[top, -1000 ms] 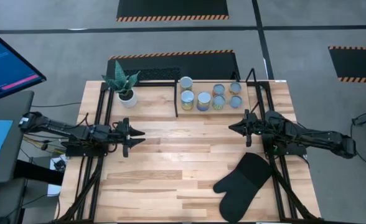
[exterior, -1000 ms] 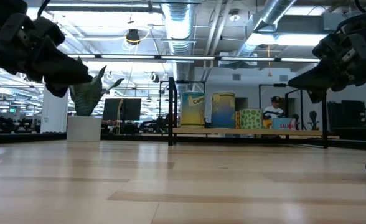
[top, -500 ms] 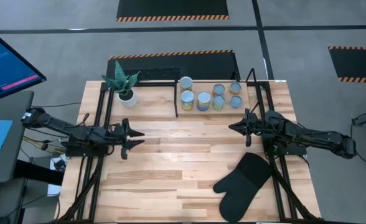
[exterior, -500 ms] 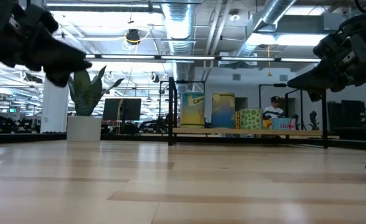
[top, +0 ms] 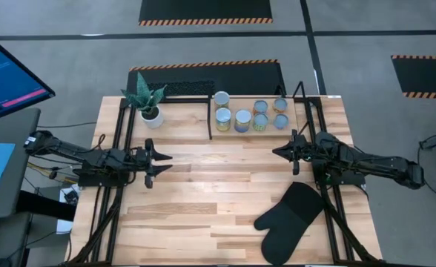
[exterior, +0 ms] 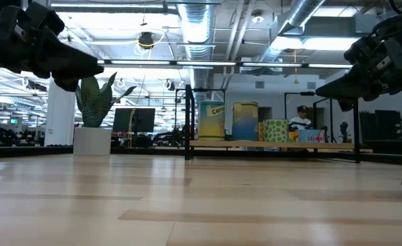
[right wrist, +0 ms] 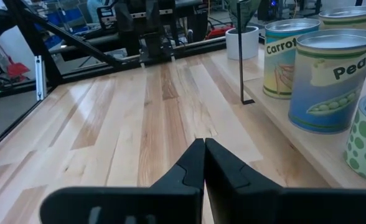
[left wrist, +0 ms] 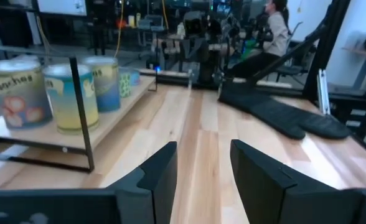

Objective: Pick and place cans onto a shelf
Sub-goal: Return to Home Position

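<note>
Several cans (top: 242, 119) stand upright on their bottoms on the wood base of the black-barred shelf (top: 301, 119) at the table's far edge, right of centre. In the low view the cans (exterior: 212, 119) line up along the shelf (exterior: 324, 145). My left gripper (top: 161, 158) hovers open over the table's left part, pointing level toward the right; its wrist view shows bare wood between the fingers (left wrist: 203, 147), with cans (left wrist: 71, 93) off to one side. My right gripper (top: 277, 152) hovers shut over the right part, pointing left, with cans (right wrist: 332, 81) beside it (right wrist: 204, 142).
A white pot with a green plant (top: 150, 113) stands at the far left, beside the shelf. A black oven mitt (top: 288, 221) lies flat near the front right. Bare wood lies between the two grippers. Black frame rails (top: 118, 148) run along both table sides.
My left gripper has turned a little at the wrist while staying in its place above the table; its fingers stay open. The cans and the shelf have not moved.
</note>
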Action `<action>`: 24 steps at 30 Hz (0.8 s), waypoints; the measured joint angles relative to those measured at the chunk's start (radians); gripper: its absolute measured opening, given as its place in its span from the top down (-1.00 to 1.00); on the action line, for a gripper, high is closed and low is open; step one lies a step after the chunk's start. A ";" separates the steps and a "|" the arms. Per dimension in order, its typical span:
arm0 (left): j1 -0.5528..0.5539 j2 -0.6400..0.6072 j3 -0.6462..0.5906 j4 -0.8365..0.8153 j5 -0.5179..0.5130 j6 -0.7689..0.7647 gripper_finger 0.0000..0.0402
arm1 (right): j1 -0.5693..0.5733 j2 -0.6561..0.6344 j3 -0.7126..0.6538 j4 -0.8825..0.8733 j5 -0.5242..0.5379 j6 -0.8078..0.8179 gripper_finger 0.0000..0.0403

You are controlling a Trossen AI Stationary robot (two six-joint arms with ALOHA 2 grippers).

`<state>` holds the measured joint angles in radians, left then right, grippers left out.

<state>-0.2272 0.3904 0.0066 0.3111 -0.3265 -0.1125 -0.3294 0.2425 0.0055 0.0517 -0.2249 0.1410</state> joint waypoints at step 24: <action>0.189 -0.256 0.000 -0.246 0.069 -0.029 0.31 | 0.000 0.000 0.000 0.000 -0.004 -0.001 0.83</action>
<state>-0.0379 0.1346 0.0067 0.0652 -0.2573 -0.1411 -0.3294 0.2428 0.0051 0.0521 -0.2287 0.1402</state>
